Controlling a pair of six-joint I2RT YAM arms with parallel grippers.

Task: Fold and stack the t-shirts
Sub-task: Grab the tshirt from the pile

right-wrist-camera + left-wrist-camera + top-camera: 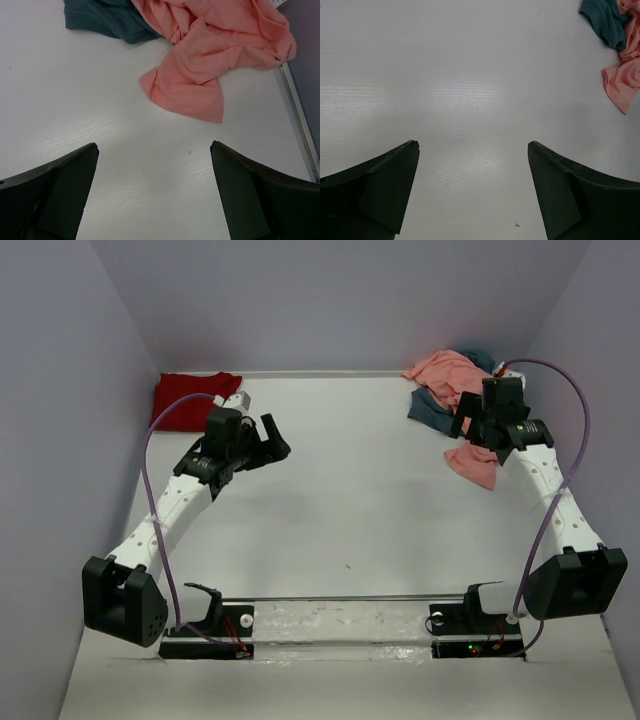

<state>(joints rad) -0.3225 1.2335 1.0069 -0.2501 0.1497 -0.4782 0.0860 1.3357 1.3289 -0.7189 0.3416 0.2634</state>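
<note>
In the far right corner of the white counter [350,500], the crumpled salmon-pink cloth t-shirt [210,60] is bunched up, partly over the teal-blue cloth t-shirt [107,20]. The dark red cloth t-shirt [185,395] sits way off in the far left corner. The left end effector [472,147] and right end effector [154,147] are both spread wide, gripping nothing, the right one near the pink shirt.

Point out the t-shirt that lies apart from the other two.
The dark red t-shirt, alone at the far left corner of the table. The salmon-pink t-shirt and teal-blue t-shirt lie crumpled together at the far right.
</note>
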